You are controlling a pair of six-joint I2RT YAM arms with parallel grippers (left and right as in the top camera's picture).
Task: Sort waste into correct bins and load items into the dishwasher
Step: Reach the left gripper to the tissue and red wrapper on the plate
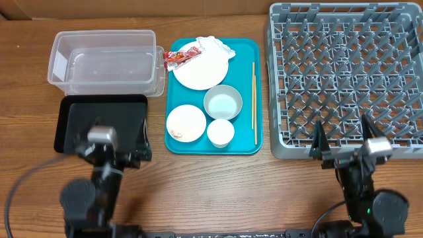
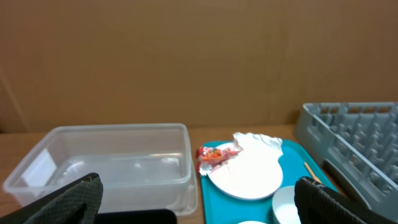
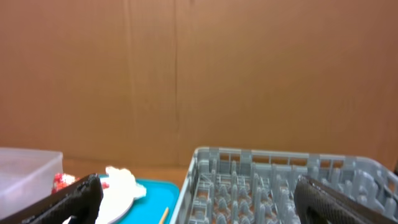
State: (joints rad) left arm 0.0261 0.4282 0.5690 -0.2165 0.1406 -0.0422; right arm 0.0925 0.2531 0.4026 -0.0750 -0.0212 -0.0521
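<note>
Quick status from my end: both sets of fingers are spread wide and gripping nothing. My left fingers [image 2: 74,202] hang over the near half of the shallow flat black rectangular tray [image 1: 76,112]. Straight ahead of them, just past that tray, sits the clear rectangular plastic tub [image 1: 61,66]. My right fingers [image 3: 339,200] hover at the near edge of the big square grey plastic dish rack [image 1: 347,59], which stretches out ahead of them. They aren't touching it.

Between the two sets of fingers, on the wooden worktop [image 1: 218,192], is the teal rectangular serving tray [image 1: 246,49] with everything else on it. At its far end is the large round white plate [image 1: 201,71]. The crumpled white paper napkin [image 1: 215,45] is on the plate's far rim, and the small red printed snack wrapper [image 1: 176,59] lies across the rim on my left fingers' side. Nearer to me comes the round white bowl [image 1: 223,102]. Then the small white plate [image 1: 186,123] and small white cup [image 1: 221,132] sit side by side, plate on the left-fingers side. That small plate has a few specks on it, too tiny for me to name. The pair of thin light wooden chopsticks [image 1: 254,99] lies along the tray's edge toward my right fingers, pointing away from me, just beside the bowl and cup.
</note>
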